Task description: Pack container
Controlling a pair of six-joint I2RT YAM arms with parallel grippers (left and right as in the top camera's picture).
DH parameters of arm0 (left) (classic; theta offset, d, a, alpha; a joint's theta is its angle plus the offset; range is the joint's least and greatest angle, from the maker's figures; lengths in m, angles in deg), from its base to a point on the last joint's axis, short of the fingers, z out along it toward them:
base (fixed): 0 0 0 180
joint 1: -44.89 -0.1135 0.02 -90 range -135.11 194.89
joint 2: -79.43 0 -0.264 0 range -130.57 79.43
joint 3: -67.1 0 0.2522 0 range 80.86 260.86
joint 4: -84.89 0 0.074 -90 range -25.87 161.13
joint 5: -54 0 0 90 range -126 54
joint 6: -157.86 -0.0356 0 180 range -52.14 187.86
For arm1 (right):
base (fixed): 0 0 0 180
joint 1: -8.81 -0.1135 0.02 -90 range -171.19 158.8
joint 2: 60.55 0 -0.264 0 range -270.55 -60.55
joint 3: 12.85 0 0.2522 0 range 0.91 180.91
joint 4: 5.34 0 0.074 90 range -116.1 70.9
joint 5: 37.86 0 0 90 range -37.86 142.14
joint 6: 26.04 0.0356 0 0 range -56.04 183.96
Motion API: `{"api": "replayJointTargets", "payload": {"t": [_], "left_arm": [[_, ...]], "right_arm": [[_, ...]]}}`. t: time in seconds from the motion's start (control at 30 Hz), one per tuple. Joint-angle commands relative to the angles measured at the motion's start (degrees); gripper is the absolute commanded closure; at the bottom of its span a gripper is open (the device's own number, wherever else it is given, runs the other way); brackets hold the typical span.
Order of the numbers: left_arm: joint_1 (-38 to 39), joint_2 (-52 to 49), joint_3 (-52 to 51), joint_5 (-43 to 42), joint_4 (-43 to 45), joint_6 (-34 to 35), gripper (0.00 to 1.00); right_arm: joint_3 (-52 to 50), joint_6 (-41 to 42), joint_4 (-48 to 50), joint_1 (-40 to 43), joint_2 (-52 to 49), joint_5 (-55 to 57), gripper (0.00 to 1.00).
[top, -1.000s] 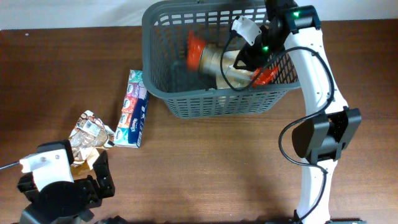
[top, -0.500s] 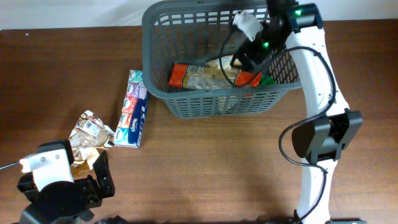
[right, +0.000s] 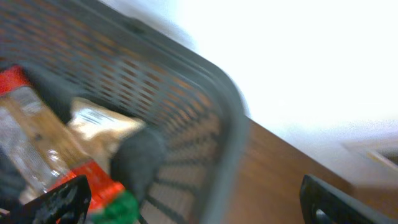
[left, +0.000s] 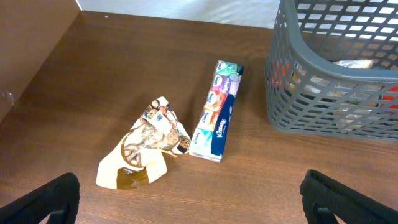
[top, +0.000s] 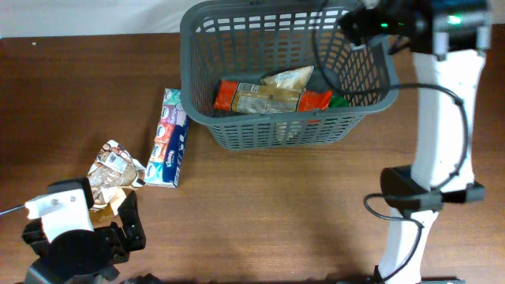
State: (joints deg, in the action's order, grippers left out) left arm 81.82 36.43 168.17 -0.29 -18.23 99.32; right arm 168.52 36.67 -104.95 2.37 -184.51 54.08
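Container: you have the dark grey slotted container (top: 292, 130) standing upright on the brown surface (top: 276, 213), in the upper middle of the overhead view.
Contents: a long clear packet with red ends (top: 268, 99) lies across the base near the front wall. A pale packet (top: 290, 77) rests just behind it, touching it. A green item (top: 339, 101) peeks out at the packet's right end, too small for you to name.
Outside the container: a tissue pack (top: 170, 138) lies just left of the container, apart from its wall. A crumpled wrapper (top: 114, 166) sits to the lower left, against the pack's lower end.
Left gripper (left: 193, 202): your fingertips sit at the two bottom corners of the wrist view, spread wide with only bare surface between them, well apart from the container.
Right gripper (right: 199, 202): the fingertips again sit at the bottom corners, spread wide and clamped on nothing, above the container's corner.
Overhead alone gives you: the whole layout, with the left arm (top: 71, 237) at the bottom left and the white right arm (top: 442, 118) along the right edge, its head blurred over the container's upper right rim. You cannot read either jaw there.
Left wrist alone gives you: the wrapper's print, the tissue pack's side, and red showing through the container's slots.
Right wrist alone gives you: a blurred close look at the container's rounded corner, with the packet's red end and the green item at the lower left.
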Motion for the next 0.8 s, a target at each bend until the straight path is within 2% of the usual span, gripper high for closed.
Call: {"api": "replayJointTargets", "payload": {"t": [0.0, 0.1, 0.27, 0.33, 0.5, 0.6, 0.77], "left_arm": [[-0.2, 0.1, 0.3, -0.4, 0.1, -0.3, 0.00], [-0.2, 0.1, 0.3, -0.4, 0.1, -0.3, 0.00], [-0.2, 0.1, 0.3, -0.4, 0.1, -0.3, 0.00], [-0.2, 0.1, 0.3, -0.4, 0.1, -0.3, 0.00], [-0.2, 0.1, 0.3, -0.4, 0.1, -0.3, 0.00], [-0.2, 0.1, 0.3, -0.4, 0.1, -0.3, 0.00], [-0.2, 0.1, 0.3, -0.4, 0.1, -0.3, 0.00]], "right_arm": [[1.1, 1.3, -2.0, 2.6, 4.5, 5.5, 0.01], [1.1, 2.1, -5.4, 6.1, 6.9, 6.4, 0.01], [1.1, 8.2, -10.3, 14.8, 9.0, 6.4, 0.01], [1.1, 14.2, -11.5, 20.4, 9.2, 6.4, 0.01], [1.0, 21.4, -11.5, 27.7, 9.2, 6.2, 0.01], [1.0, 24.7, -11.5, 30.2, 9.2, 5.8, 0.01], [-1.5, 24.8, -11.5, 30.9, 12.2, 3.9, 0.01]]}}
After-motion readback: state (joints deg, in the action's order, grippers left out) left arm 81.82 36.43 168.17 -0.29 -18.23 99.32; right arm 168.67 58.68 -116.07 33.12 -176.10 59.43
